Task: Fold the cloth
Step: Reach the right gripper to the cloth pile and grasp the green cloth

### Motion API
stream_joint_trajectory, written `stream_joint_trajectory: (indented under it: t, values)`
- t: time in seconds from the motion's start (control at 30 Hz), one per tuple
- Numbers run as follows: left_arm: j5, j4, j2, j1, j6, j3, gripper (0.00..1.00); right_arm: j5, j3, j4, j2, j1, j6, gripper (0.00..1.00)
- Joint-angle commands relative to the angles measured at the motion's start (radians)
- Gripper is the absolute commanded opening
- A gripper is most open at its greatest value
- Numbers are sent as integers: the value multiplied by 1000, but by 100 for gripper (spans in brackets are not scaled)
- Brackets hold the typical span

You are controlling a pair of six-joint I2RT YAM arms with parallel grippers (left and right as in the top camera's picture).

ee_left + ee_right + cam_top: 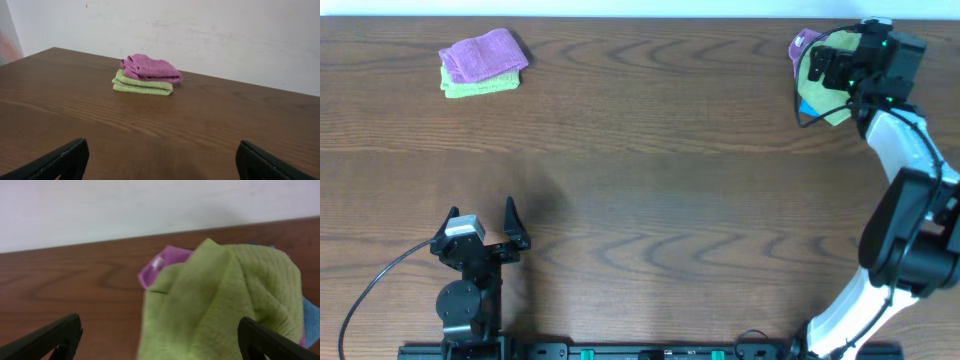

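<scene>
The cloth (225,300) lies bunched at the far right corner of the table (640,150), atop a purple towel (160,267) and a blue towel (311,322). We find the right gripper (159,322) directly over it, jaws spread wide and empty. The left gripper (480,215), likewise wide, sits well apart at the near left. We judge the right arm nearer. No long axis is discernible.

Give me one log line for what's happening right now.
phase: grasp not yet made | right gripper: open, at cloth | cloth: bunched on purple towel, far right | left gripper: open, empty
</scene>
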Motion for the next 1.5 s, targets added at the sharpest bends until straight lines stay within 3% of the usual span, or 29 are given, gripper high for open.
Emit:
stream_joint_trajectory:
  t: [0.0,0.2,0.53,0.7,0.77,0.8,0.87,0.9,0.93,0.97,1.2,1.33,1.37,1.4,1.47]
  values:
    - [-5,-54,-6,-3,21,-14,95,19,75,-15,62,-29,-21,99]
    - [-5,-54,-6,-3,21,-14,95,23,119,-40,140,-50,-38,98]
    - [-5,-54,-6,-3,21,-14,95,47,119,-59,188,-50,-41,57]
    - [-5,-54,-6,-3,21,-14,95,109,119,-61,203,-51,-46,68]
    - [-5,-54,-6,-3,21,-14,95,109,119,-66,209,-52,-50,64]
    - [-5,-54,-6,-3,21,-14,95,108,119,-71,211,-53,-49,56]
    - [-5,-54,-6,-3,21,-14,95,108,119,-74,214,-53,-48,22]
    - [-5,-54,-6,-3,21,-14,95,108,119,-74,214,-53,-48,12]
    - [-5,-54,-6,-3,21,-14,95,108,119,-74,214,-53,-48,3]
    - [-5,-54,-6,-3,21,-14,95,109,119,-74,214,-53,-48,1]
    - [-5,-54,-6,-3,21,-14,95,-9,182,-143,186,-49,-29,1]
    - [-5,-54,-6,-3,21,-14,95,70,278,-283,136,-40,-49,1]
    - [-5,-54,-6,-3,21,-14,95,79,281,-302,132,-45,-58,22]
    - [-5,-54,-6,-3,21,-14,95,79,281,-315,131,-50,-73,31]
    - [-5,-54,-6,-3,21,-14,95,79,280,-361,133,-63,-114,40]
